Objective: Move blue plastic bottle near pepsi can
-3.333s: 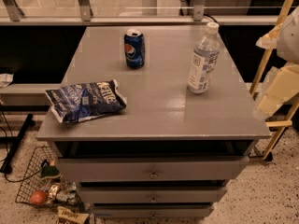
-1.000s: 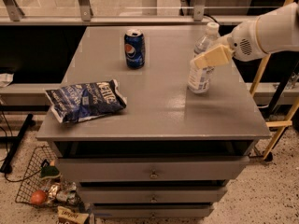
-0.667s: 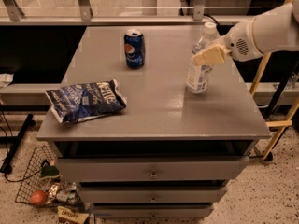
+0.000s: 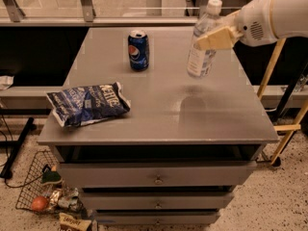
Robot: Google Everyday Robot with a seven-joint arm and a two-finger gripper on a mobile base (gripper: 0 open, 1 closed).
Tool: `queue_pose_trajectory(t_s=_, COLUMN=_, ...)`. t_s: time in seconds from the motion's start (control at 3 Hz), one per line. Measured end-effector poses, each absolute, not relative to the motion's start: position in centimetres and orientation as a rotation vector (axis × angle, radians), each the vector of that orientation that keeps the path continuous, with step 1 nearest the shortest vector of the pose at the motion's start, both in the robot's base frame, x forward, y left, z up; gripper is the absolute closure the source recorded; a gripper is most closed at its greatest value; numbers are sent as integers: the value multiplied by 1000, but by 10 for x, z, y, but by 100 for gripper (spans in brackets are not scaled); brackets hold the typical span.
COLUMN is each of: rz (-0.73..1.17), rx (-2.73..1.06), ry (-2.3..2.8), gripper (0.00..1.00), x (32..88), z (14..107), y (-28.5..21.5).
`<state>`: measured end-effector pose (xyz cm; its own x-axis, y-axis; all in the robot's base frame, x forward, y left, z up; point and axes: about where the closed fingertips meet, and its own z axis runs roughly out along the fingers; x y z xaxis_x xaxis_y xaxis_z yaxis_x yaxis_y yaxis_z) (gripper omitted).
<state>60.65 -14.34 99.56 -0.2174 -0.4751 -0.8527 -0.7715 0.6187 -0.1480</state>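
Observation:
The blue plastic bottle (image 4: 202, 47), clear with a white cap and a pale label, hangs tilted above the right part of the grey table top (image 4: 163, 109), its shadow on the surface below. My gripper (image 4: 216, 35) comes in from the right on a white arm and is shut on the bottle's upper body. The pepsi can (image 4: 138, 50), dark blue with a silver top, stands upright at the back middle of the table, to the left of the bottle and apart from it.
A flat blue chip bag (image 4: 88, 103) lies at the table's front left. Drawers (image 4: 158, 179) sit under the top. A wire basket with small items (image 4: 43, 192) is on the floor at the lower left. A wooden frame (image 4: 284, 105) stands at the right.
The arm came in from the right and took hold of the bottle. The bottle has risen off the table and moved a little to the left. The can and bag have not moved.

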Motion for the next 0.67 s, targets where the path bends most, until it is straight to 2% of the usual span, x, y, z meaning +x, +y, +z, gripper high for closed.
queue_pose_trajectory(t_s=0.33, rz=376, rx=-1003, ry=1858, gripper=100, x=607, z=1001, y=-142)
queue_pose_trajectory(t_s=0.67, rz=380, rx=-1034, ry=1849, gripper=100, x=622, z=1002, y=-126)
